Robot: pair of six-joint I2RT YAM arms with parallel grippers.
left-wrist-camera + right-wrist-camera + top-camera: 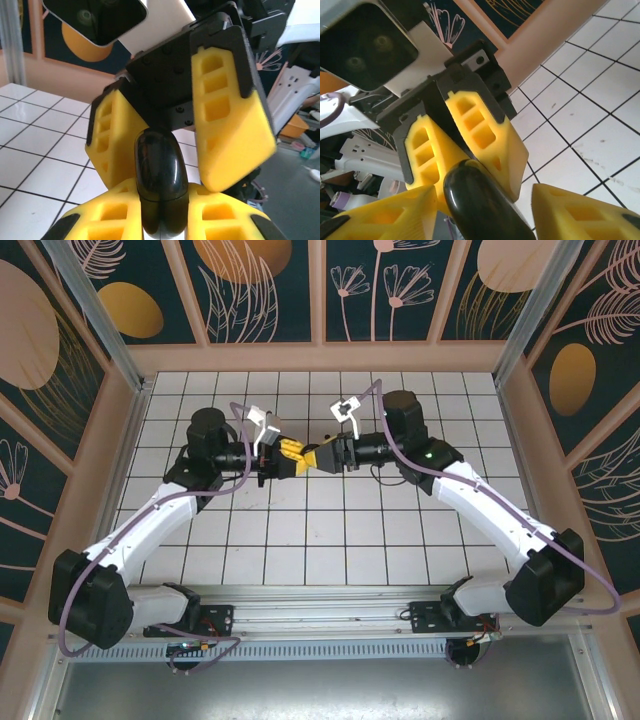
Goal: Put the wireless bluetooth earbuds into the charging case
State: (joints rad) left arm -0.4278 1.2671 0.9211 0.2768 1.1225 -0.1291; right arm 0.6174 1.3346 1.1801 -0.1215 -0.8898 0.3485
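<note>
Plastic, black and glossy, forms the charging case (pixel 159 170), a smooth rounded capsule shaped like a pebble, with a fine seam running across its lower part and pale reflections on its curved face. It is held up above the bench (pixel 330 540), near the middle, where the two arms meet tip to tip. The left claw (pixel 161 200) is clamped on the case, its chunky yellow fingers (pixel 485 135) pressed against both sides. These fingers are matte, wedge-shaped and ribbed with square hollows, and they sit in black holders. The right claw (pixel 485 195) faces it with its jaws apart, one on each side of the free end of the case, and a gap is visible at one side. The bench is covered in white square tiles with thin dark joints, slightly shiny. Tiles spread out on every side of the claws to a pale wooden rim (pixel 320 358). Above the rim stand dark panels (pixel 265 290) painted with leaves and orange discs, well apart from both claws.
</note>
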